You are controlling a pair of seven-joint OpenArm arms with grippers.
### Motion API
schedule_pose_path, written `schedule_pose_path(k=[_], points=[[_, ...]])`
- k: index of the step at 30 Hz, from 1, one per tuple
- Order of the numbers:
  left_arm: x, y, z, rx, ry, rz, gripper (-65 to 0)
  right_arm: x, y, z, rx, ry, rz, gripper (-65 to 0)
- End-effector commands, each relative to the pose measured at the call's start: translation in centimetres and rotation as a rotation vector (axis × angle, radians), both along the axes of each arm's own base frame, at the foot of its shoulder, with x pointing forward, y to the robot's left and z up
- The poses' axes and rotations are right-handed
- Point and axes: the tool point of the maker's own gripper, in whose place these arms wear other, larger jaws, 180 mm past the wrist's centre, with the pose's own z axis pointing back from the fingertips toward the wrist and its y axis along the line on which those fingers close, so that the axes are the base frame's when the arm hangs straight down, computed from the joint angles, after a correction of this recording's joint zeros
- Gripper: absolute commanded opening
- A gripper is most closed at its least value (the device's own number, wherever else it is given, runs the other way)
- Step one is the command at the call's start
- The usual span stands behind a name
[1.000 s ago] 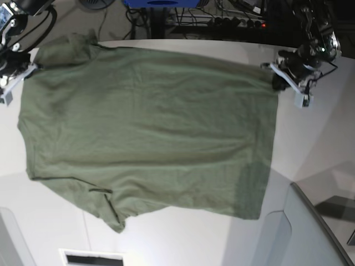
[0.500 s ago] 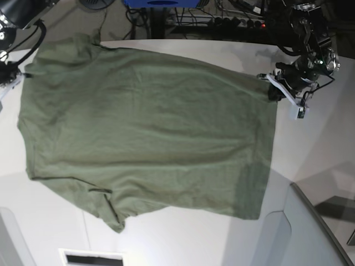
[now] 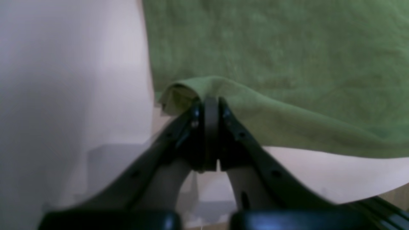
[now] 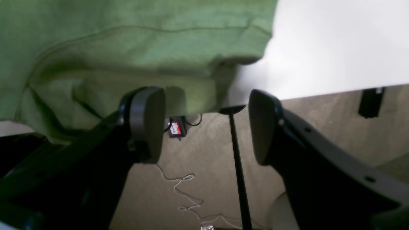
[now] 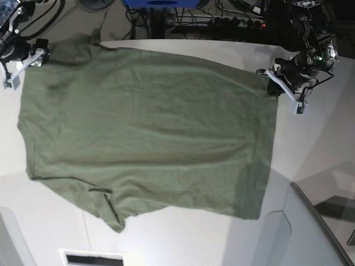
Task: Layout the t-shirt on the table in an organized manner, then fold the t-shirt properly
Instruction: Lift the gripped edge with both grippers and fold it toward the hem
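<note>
The olive-green t-shirt [image 5: 150, 133] lies spread flat across most of the white table [image 5: 316, 144], one sleeve at the far left corner and another at the near edge. My left gripper [image 5: 275, 83] sits at the shirt's far right corner. In the left wrist view this gripper [image 3: 209, 105] is shut on a raised fold of the t-shirt [image 3: 287, 48]. My right gripper [image 5: 25, 64] hovers at the far left sleeve. In the right wrist view it [image 4: 206, 127] stands open just off the table's [image 4: 335, 48] edge, the t-shirt's sleeve [image 4: 127, 57] drooping behind its left finger [image 4: 147, 124].
A grey angled panel [image 5: 310, 233] juts in at the near right. Cables and a power strip [image 5: 233, 22] lie on the floor beyond the far edge. Below the right gripper are carpet, a thin black pole [image 4: 238, 166] and a loose white cord [image 4: 188, 198].
My right gripper has opened and let go of the far left sleeve, moving up toward the far edge. My left gripper keeps its hold on the right corner and has shifted slightly farther.
</note>
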Motion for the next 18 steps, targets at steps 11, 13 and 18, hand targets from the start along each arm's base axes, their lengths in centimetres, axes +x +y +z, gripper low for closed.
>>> schedule_pose_path(k=[11, 13, 18], points=[[0.8, 0.5, 0.8, 0.008, -0.035, -0.002, -65.0, -0.3, 0.5, -1.7, 0.048, -0.024, -0.019, -27.5], [0.8, 0.5, 0.8, 0.008, -0.035, -0.002, -65.0, -0.5, 0.5, -1.9, 0.052, -0.018, -0.02, -27.6], [0.8, 0.5, 0.8, 0.008, -0.035, -0.002, -65.0, -0.5, 0.5, -1.9, 0.053, -0.017, -0.02, -37.2]])
